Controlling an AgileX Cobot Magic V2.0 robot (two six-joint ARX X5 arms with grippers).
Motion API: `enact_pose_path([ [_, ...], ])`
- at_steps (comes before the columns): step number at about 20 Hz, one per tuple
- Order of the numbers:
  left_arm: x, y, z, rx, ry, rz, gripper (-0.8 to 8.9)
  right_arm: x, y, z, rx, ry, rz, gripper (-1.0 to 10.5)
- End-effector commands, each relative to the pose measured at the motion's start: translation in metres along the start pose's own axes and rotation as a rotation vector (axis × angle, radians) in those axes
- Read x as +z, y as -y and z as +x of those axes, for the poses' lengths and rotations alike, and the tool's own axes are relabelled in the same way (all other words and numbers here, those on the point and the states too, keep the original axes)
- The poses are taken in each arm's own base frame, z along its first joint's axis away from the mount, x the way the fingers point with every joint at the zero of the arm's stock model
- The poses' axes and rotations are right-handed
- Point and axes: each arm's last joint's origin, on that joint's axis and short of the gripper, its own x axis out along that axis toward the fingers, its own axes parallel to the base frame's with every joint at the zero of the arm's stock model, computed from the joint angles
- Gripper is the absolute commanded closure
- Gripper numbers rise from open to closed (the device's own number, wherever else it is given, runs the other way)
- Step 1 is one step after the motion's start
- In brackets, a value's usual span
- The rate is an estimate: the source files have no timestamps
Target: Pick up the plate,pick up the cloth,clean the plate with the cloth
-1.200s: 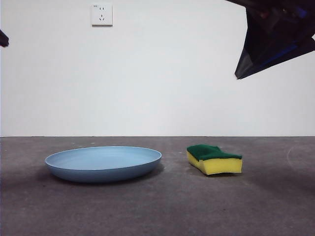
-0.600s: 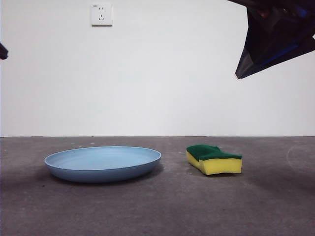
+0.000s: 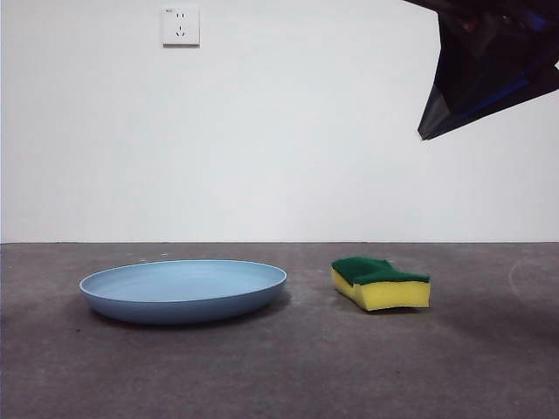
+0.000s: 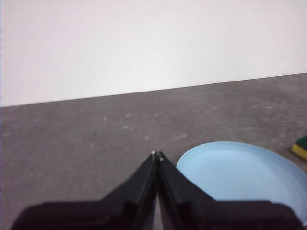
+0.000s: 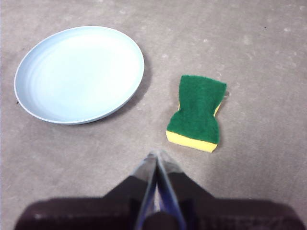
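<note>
Right now both arms hang high. The left end effector [image 4: 157,155], jaws pressed together, must spread before taking the blue plate [image 3: 183,291] by its rim; the right end effector [image 5: 157,155], also closed, hovers over the sponge [image 3: 381,282], which lies green-side-up beside it on the tabletop [image 3: 279,375].

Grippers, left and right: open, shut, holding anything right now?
Left gripper: shut, holding nothing, near the plate.
Right gripper: shut, holding nothing, above the sponge.

Blue plate [image 3: 183,291] flat, cloth [image 3: 381,283] beside, green-side up
</note>
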Motion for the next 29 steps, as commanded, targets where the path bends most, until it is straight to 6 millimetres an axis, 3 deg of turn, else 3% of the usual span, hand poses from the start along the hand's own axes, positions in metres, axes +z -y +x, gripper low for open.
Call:
enact_pose_path([
  [1, -0.013, -0.002, -0.001, 0.028, 0.020, -0.015, 8.16, -0.001, 0.000, 0.000, -0.003, 0.003, 0.010, 9.5],
  [9, -0.040, -0.009, 0.000, 0.103, -0.163, -0.072, 8.16, -0.001, 0.000, 0.000, -0.003, 0.004, 0.010, 9.5],
  [22, -0.040, -0.009, 0.000, 0.101, -0.158, -0.070, 8.16, -0.001, 0.000, 0.000, -0.003, 0.004, 0.010, 9.5],
  [25, -0.040, -0.009, 0.000, 0.101, -0.158, -0.070, 8.16, 0.000, 0.003, 0.000, -0.074, 0.017, -0.025, 9.5],
  [29, -0.040, -0.009, 0.000, 0.101, -0.158, -0.070, 8.16, 0.003, 0.021, -0.023, -0.123, 0.090, -0.065, 9.5],
])
